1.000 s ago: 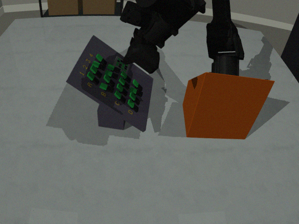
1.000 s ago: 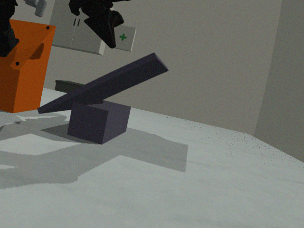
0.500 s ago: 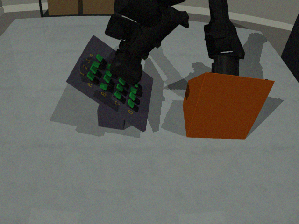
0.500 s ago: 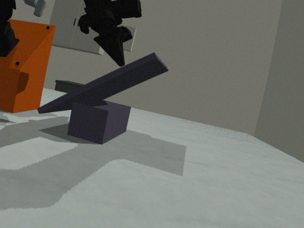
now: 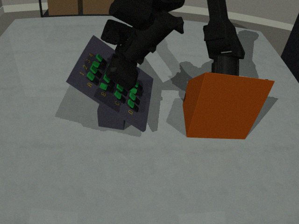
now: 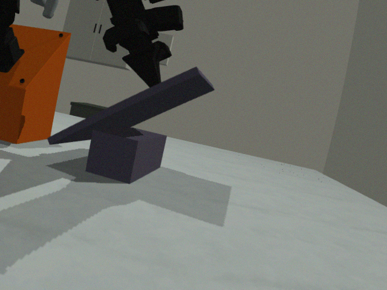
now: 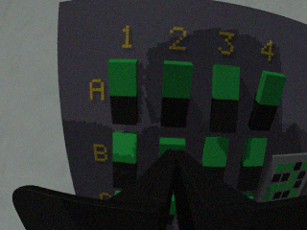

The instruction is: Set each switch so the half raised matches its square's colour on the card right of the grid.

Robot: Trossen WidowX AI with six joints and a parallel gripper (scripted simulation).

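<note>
Over the tilted panel [image 5: 142, 106], approx row B/C col 2, I had the gripper [image 7: 172, 161] pinched fully shut w/ nothing in it, and I judged a slight drift could've flipped a neighbouring switch [image 7: 215, 151] by mistake.
</note>
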